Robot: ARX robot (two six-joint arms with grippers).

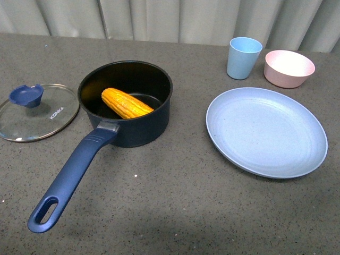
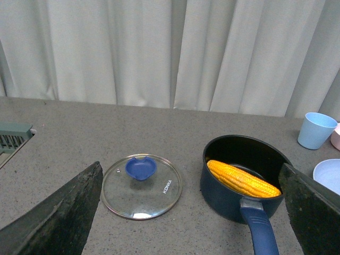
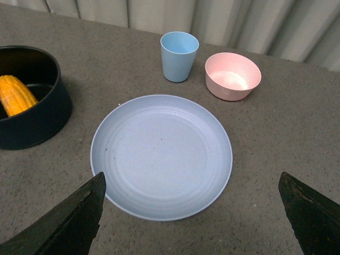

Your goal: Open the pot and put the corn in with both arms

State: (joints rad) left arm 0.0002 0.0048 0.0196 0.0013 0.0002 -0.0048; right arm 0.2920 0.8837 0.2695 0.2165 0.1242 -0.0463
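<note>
2 grippers — left (image 2: 186, 212), right (image 3: 191, 212) — jaws wide, empty | corn (image 1: 126, 103) in pot (image 1: 135, 133) | your risk: nudging lid (image 1: 37, 114) off table.

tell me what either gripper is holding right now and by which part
Nothing. Both grippers, left and right, stand open with nothing between them. The corn lies in the pot; the lid rests beside it.

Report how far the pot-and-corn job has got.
Looks done: the glass lid with the blue knob lies flat on the table beside the dark navy saucepan, and the yellow corn cob rests inside it. In hand: nothing; the left gripper and right gripper are both open and empty. Left: nothing visible, the blue plate is bare.
</note>
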